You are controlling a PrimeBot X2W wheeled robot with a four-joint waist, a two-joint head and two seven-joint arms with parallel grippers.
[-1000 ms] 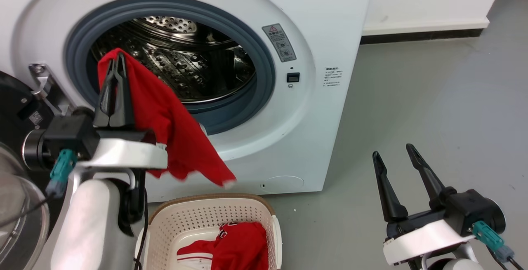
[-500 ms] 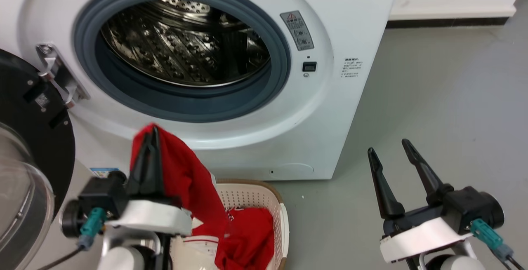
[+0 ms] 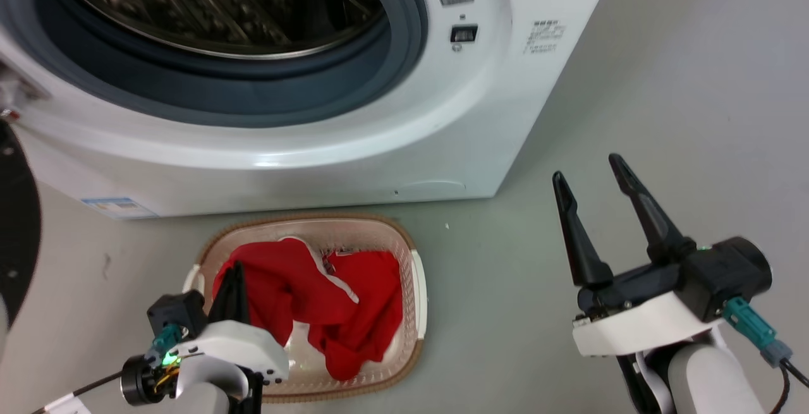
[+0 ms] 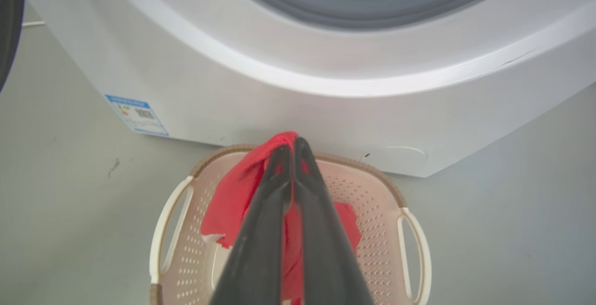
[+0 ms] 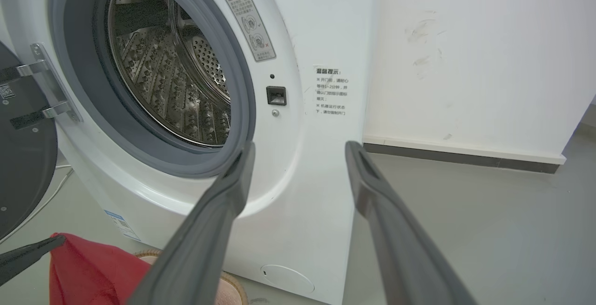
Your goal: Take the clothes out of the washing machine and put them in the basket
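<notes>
Left end effector (image 3: 235, 270) is shut tight on a fold of the red clothes (image 3: 316, 294), low over the 10 o'clock side of the basket (image 3: 418, 287). The cloth trails from it toward 4 o'clock into the heap already in the basket. The washing machine (image 3: 328, 155) stands at the basket's 12 o'clock, and the visible part of its drum (image 5: 163, 72) shows no red. Right end effector (image 3: 588, 169) is spread wide and empty at 3 o'clock, well apart over grey floor (image 3: 663, 85), so I judge the release falls to the left arm.

The left pincer (image 3: 236, 268) and the right pincer (image 3: 584, 169) each have two long black tapering fingers (image 3: 577, 237), a black block (image 3: 727, 275), a white curved shell (image 3: 632, 333) and a teal connector (image 3: 746, 329) with a dark cable (image 3: 791, 373).
</notes>
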